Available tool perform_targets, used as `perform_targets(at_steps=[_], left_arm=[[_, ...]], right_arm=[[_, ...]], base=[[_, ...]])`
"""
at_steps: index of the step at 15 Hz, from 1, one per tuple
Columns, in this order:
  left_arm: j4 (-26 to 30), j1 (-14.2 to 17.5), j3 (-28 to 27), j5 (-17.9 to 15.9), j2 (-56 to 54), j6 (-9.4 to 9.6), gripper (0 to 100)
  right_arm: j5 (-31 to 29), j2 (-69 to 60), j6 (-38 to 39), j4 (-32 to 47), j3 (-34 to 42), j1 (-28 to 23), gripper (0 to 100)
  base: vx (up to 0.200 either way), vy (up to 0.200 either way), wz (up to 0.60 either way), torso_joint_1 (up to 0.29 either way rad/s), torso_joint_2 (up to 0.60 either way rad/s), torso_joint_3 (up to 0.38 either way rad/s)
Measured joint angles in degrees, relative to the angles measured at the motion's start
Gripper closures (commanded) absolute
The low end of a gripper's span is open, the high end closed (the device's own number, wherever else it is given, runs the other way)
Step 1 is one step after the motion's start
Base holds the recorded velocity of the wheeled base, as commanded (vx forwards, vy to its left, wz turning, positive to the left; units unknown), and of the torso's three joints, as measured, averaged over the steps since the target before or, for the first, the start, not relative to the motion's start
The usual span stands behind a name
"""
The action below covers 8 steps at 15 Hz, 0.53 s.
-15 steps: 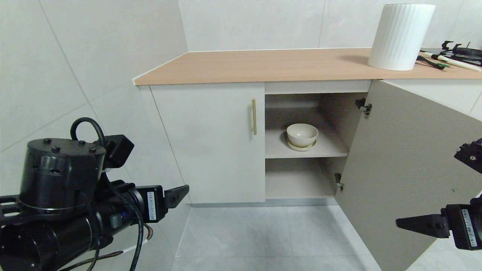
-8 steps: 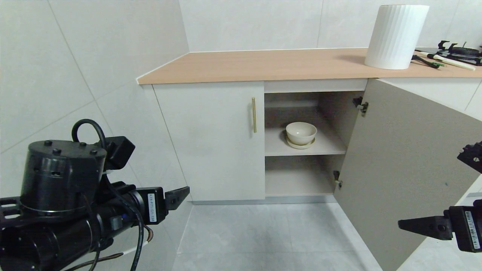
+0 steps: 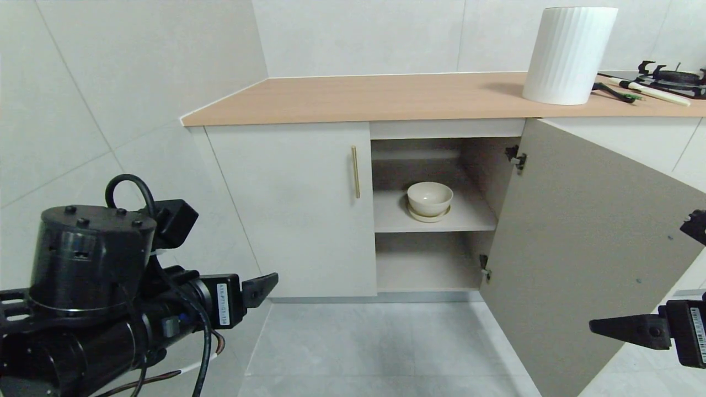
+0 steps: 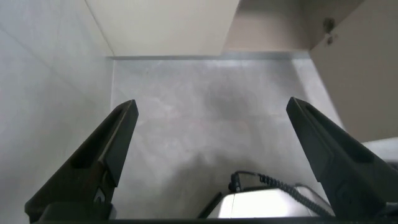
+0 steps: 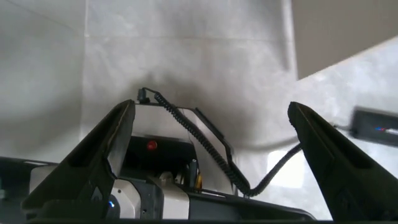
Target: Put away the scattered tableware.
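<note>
Left hand point(image 4: 211, 106): held low in front of the cupboard, over the floor tiles point(image 3: 375, 347). Fingers spread wide, released, holding and touching nothing.
Left cupboard door point(image 3: 292, 209): shut, with its slim brass handle point(image 3: 356, 172) at the edge next to the open bay.
Bowl point(image 3: 429, 197): cream, upright, on a small plate point(image 3: 429, 217) on the upper shelf point(image 3: 474, 220) inside the open bay. Stacked this way, the pair takes one spot and leaves the rest of the shelf free. I judge both put away.
Lower shelf point(image 3: 424, 270): bare boards.
Right cupboard door point(image 3: 579, 248): swung well out on its hinges, which keeps the bay open for more pieces.
Worktop point(image 3: 358, 96): carries a tall white ribbed container point(image 3: 568, 55) towards the right. Just beside it lie a few long utensils point(image 3: 634, 91), too small to name, by the hob point(image 3: 673, 74). These may be the tableware left to collect.
Right hand point(image 5: 211, 107): low, in front of the inner side of the open door and apart from it. Fingers spread wide, released, nothing between them.
Assessment: both hands are free for a pick, and neither is near the worktop items.
</note>
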Motion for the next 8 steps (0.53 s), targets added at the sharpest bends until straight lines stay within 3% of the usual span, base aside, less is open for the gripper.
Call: perform_targets(at_steps=[7,8], left_arm=[[0.0,0.0,0.0,0.0,0.0,0.0,0],[0.1,0.0,0.1,0.0,0.0,0.0,0]], right_arm=[[0.0,0.4,-0.1,1.4,-0.6,-2.4,0],[0.0,0.4,-0.1,1.4,-0.6,-2.9,0]], base=[[0.0,-0.2,0.0,0.009,0.0,0.004],[0.0,0.0,0.0,0.0,0.0,0.0]])
